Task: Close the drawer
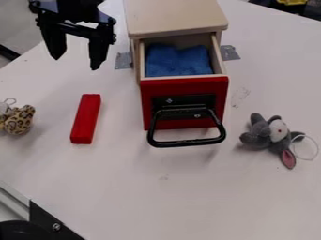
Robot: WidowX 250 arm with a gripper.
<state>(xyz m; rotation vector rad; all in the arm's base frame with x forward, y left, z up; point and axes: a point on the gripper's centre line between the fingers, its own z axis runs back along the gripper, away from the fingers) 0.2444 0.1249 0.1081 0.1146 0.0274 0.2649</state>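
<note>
At the upper left my gripper hangs above the table, left of the wooden cabinet, its two fingers spread apart with nothing between them. The drawer is pulled out toward the camera, showing its red front and a blue cloth lying inside. A black handle is fixed to the drawer's front and juts outward. The gripper is not touching the drawer or the cabinet.
On the white table, a red block lies left of the drawer. A leopard-spotted plush is at the left edge, and a grey plush lies to the right. Grey tape shows beside the cabinet.
</note>
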